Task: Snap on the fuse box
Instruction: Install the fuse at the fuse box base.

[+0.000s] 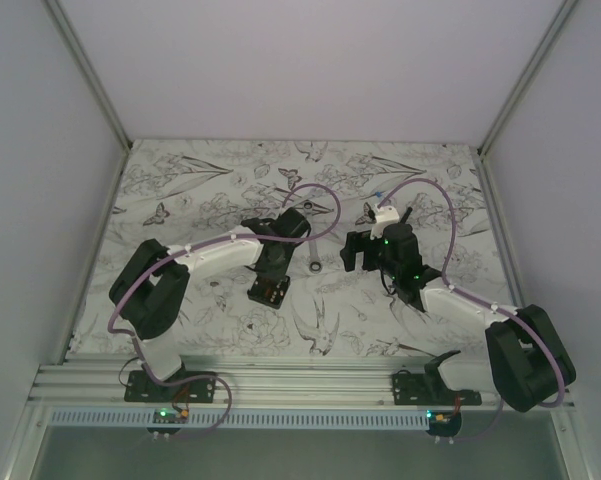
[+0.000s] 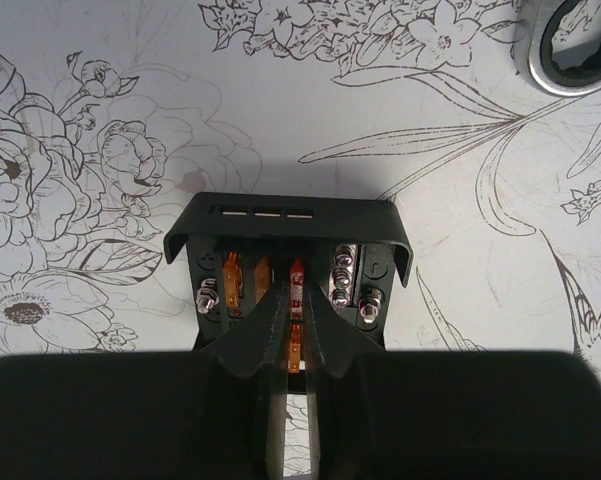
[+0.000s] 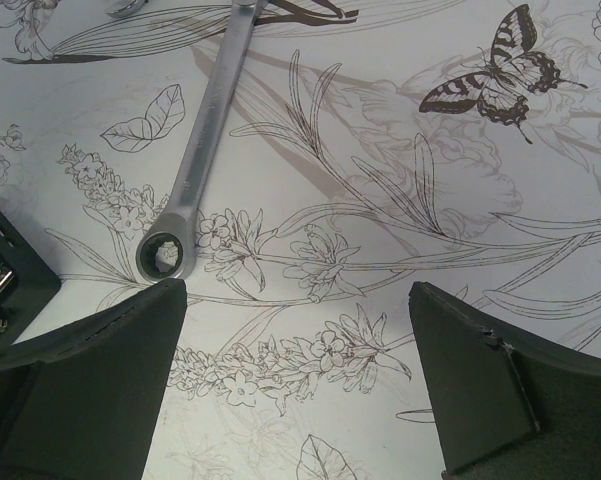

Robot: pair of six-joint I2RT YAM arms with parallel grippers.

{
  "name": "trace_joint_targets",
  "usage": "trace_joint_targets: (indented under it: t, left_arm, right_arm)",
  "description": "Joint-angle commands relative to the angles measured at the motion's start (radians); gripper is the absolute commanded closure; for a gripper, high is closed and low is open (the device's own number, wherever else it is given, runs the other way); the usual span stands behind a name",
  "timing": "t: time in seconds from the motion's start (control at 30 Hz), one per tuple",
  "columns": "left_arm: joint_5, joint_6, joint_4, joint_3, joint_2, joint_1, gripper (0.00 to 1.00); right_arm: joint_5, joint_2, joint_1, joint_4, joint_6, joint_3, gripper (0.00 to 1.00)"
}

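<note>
Black plastic fuse box point(image 2: 378, 262), sm. rectangular, sits centre of L wrist frame on flower-print table point(image 2: 100, 140). Inside: orange fuses + one red fuse point(image 2: 296, 272) in rows, silver screw terminals point(image 2: 342, 272) on both sides. Black cover point(image 2: 280, 225) w/ three slots arches over box's upper end, not flat down. Fuse blades run up-down in frame, in line w/ the fingers. Lower end hidden under left gripper point(image 2: 295, 308), so full long axis: can't tell. Top view: box just below frame centre, at L arm's tip. L jaws nearly pressed together, tips pinching at box's centre fuse row. Over on R wrist view, right gripper point(image 3: 295, 370) spread wide above table; box corner shows at far left edge. Silver wrench point(image 3: 205, 140) lies diagonal, upper left of that frame, ring end toward box, not touching it.
</note>
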Motion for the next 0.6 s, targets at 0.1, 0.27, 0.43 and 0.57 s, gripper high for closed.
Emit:
trace_joint_targets:
  t: [0.1, 0.27, 0.43, 0.57]
  left_arm:
    - [0.021, -0.02, -0.053, 0.018, 0.009, 0.008, 1.0]
    - [0.02, -0.038, -0.052, -0.006, 0.024, 0.008, 1.0]
    - [0.003, -0.077, -0.042, -0.055, 0.037, 0.008, 1.0]
    - [0.008, -0.108, 0.0, -0.117, 0.037, 0.007, 1.0]
  right_arm:
    - [-0.006, -0.014, -0.007, 0.025, 0.011, 0.004, 0.0]
    - [-0.006, -0.013, -0.007, 0.025, 0.011, 0.005, 0.0]
    - [-0.009, -0.009, -0.007, 0.025, 0.011, 0.006, 0.0]
    - [-0.011, -0.006, -0.007, 0.026, 0.011, 0.006, 0.0]
